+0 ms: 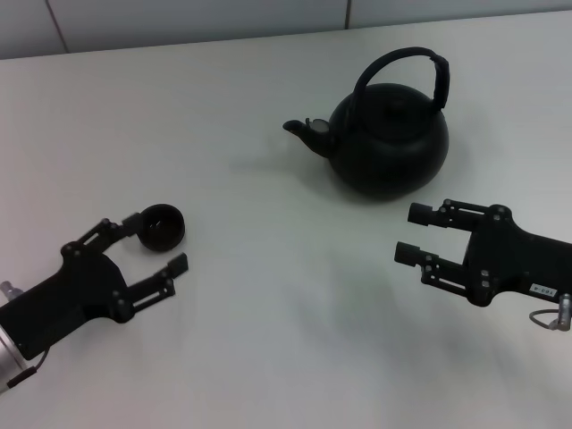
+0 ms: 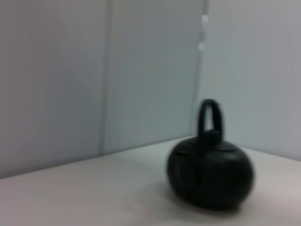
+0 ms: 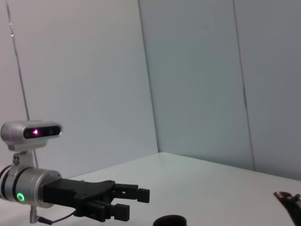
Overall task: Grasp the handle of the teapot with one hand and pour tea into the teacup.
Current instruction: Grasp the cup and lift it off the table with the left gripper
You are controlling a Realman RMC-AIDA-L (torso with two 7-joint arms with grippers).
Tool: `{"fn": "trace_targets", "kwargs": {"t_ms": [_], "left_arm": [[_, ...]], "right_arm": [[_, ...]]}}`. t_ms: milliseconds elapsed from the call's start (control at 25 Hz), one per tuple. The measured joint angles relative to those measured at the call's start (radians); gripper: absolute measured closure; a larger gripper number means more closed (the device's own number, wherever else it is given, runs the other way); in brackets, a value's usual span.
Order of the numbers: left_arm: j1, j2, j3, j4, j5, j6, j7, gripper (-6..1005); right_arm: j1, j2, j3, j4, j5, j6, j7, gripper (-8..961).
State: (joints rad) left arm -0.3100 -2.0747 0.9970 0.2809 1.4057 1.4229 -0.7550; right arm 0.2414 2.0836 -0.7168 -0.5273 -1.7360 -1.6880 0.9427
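Over the white table (image 1: 268, 340), both released pincers hover: left pincer (image 1: 159, 241) flanking the teacup (image 1: 163, 226), right pincer (image 1: 416, 234) below the teapot (image 1: 389, 138).

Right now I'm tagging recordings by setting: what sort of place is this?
Probably a lab test bench, not a kitchen: a bare white table before plain pale wall panels, with only the teapot, the teacup, and the open left gripper and right gripper.

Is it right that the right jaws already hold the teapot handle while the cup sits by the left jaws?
No. In the head view the right gripper is open, beside the teapot, not touching its handle. The cup does sit by the left gripper.
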Motion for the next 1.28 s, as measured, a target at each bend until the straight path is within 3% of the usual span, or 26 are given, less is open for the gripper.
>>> {"fn": "trace_targets", "kwargs": {"t_ms": [240,720,1280], "left_arm": [[-0.018,-0.001,0.0,-0.083,-0.091,-0.066,0.116,169],[-0.054,-0.004,-0.001,-0.106,-0.121,-0.212,0.124,180],[-0.086,-0.004,0.006,-0.112,-0.122,-0.243,0.121,192]], "right_arm": [[0.0,-0.001,0.034,0.009,0.0,0.001,0.0,409],[0.012,0.001,0.04,0.016,0.0,0.001,-0.001,409],[0.015,0.001,0.04,0.023,0.012,-0.003,0.005,409]]}}
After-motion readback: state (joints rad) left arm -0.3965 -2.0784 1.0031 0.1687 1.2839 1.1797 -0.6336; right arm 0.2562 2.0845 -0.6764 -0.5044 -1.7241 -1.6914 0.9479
